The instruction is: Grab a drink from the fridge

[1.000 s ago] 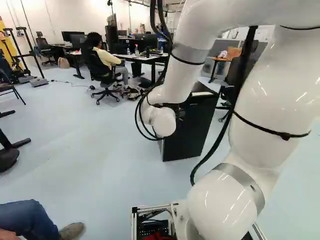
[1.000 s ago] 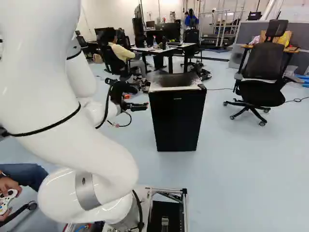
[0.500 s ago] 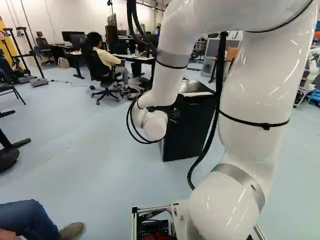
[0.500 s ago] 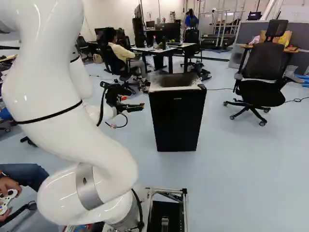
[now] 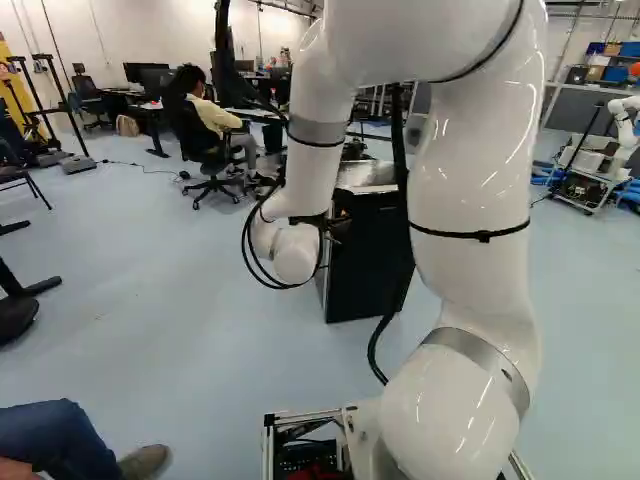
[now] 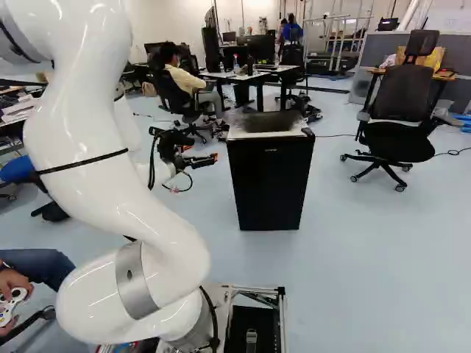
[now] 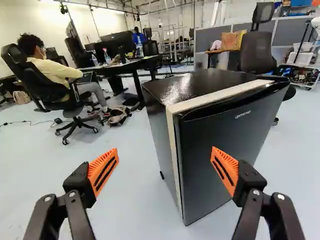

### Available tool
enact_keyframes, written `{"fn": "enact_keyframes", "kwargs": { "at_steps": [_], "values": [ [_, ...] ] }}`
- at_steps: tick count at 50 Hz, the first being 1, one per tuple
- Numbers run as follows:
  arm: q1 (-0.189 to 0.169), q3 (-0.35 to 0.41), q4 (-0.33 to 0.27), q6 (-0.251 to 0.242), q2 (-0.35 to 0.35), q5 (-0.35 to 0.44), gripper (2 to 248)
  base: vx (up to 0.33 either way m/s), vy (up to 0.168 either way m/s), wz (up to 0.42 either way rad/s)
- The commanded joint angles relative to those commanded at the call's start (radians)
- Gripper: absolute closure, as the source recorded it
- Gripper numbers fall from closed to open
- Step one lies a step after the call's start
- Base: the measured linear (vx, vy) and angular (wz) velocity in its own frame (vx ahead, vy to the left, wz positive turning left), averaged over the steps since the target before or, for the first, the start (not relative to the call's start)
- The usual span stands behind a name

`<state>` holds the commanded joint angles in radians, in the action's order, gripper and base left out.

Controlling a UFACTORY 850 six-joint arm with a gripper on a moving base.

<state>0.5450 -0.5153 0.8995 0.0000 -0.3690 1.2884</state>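
Now pincer slightly farther left, spread wide; fridge unmoved.

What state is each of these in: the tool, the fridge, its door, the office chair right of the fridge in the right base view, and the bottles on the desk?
Tool: open, empty
Fridge: upright
Fridge door: closed
Office chair: upright, unoccupied
Bottles: standing

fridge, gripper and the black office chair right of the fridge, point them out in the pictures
fridge (image 6: 269, 184): right base view, door front
gripper (image 7: 165, 150): wrist view, midway between its open fingertips
office chair (image 6: 402, 92): right base view, backrest
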Motion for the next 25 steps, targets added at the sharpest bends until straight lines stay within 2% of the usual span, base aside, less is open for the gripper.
{"fn": "enact_keyframes", "kwargs": {
  "at_steps": [25],
  "values": [
    [-0.032, -0.122, 0.052, 0.0, -0.153, 0.076, 3, 0.0, 0.0, 0.0]
  ]
}}
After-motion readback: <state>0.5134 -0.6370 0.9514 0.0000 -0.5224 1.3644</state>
